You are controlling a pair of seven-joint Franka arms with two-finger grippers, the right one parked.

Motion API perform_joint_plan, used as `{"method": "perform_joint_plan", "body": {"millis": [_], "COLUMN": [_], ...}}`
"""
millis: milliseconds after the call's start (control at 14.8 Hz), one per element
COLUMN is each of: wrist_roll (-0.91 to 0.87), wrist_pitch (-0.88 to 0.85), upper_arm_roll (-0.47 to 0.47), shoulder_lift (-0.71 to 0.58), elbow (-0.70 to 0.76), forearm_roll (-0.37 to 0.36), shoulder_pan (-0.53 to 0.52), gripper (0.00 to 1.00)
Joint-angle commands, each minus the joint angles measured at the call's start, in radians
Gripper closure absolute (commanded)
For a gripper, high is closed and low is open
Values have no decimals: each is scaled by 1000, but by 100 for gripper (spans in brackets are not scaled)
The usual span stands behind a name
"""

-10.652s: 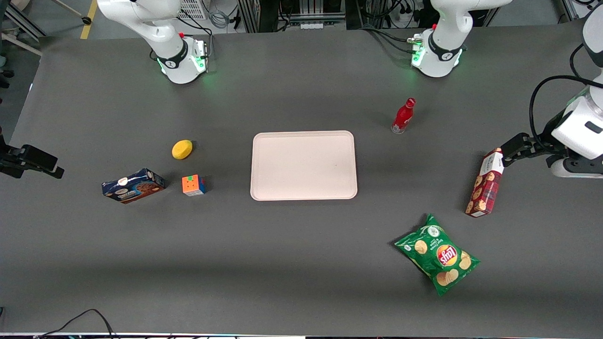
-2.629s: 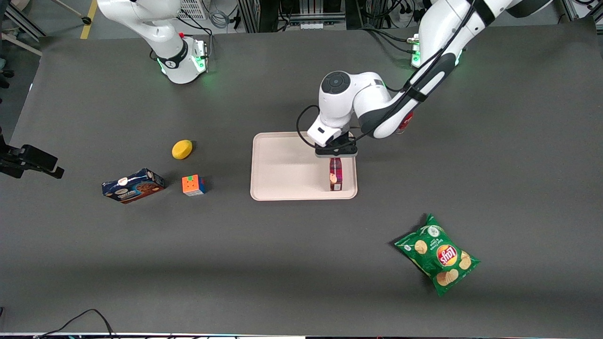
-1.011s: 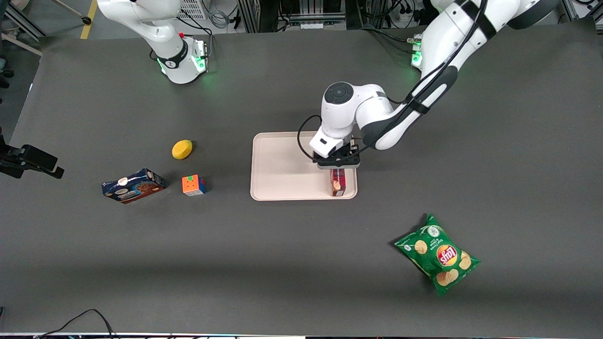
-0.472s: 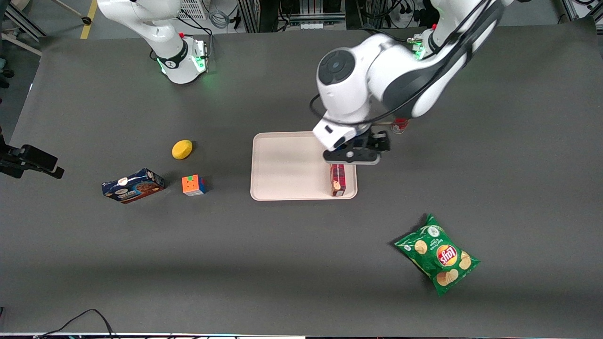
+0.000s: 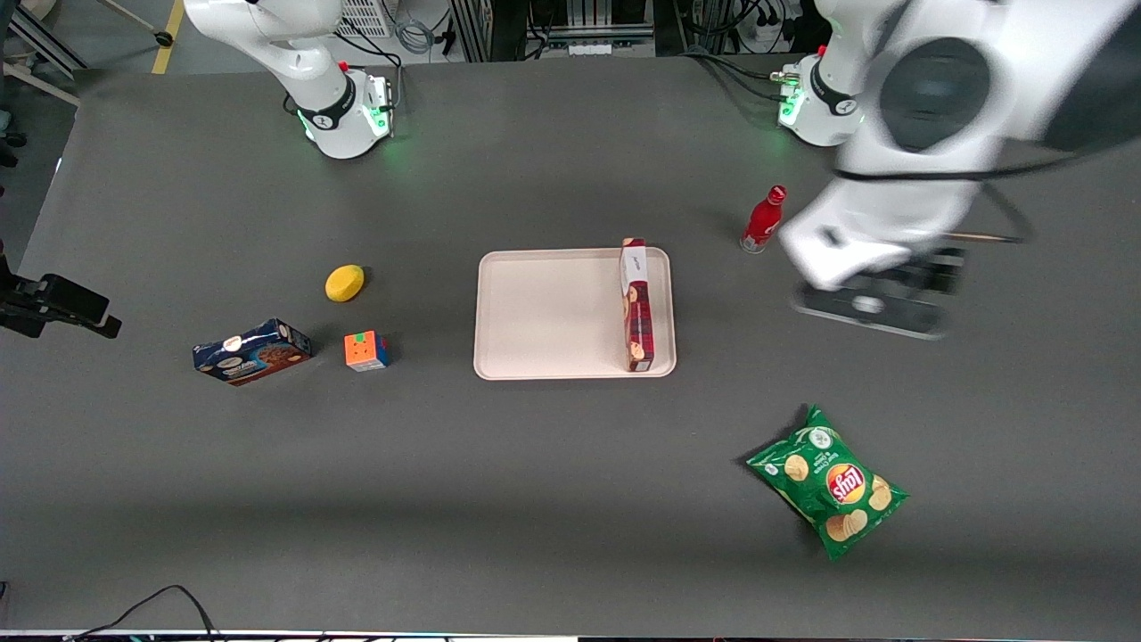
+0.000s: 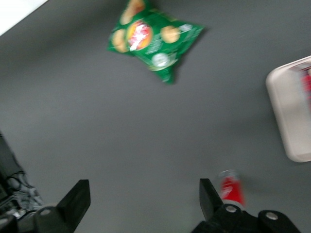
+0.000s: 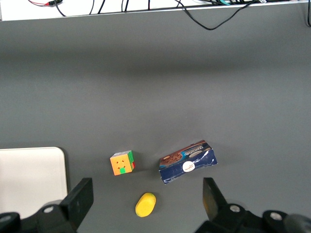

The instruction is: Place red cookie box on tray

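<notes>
Dark-red tartan, the red cookie box (image 5: 636,305) stands on edge on the tray (image 5: 544,312), along its three o'clock rim, so placement looks done. Only clearing away seems left: the hand (image 6: 141,199), fingers apart and empty, hangs over bare worktop (image 5: 570,499) near the red bottle (image 5: 764,218).

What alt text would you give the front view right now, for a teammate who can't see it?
The red cookie box rests on the tray, along its edge nearest the working arm. The gripper, open and empty, is above bare table near the red bottle, with a green chip bag nearer the camera.
</notes>
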State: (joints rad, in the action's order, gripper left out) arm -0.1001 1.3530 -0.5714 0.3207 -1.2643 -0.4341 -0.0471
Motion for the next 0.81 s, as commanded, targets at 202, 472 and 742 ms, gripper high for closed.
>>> {"method": "perform_joint_plan", "body": {"millis": [202, 472, 742], "wrist_roll": [271, 298, 241], "wrist_pitch": [234, 437, 397], "upper_arm_roll": [485, 568, 567], "shoulder_lift": [-178, -294, -331], "elbow": [-211, -472, -486], "forearm_roll": [274, 409, 423], "shoulder_pan": [41, 39, 56], "gripper": [0, 0, 0]}}
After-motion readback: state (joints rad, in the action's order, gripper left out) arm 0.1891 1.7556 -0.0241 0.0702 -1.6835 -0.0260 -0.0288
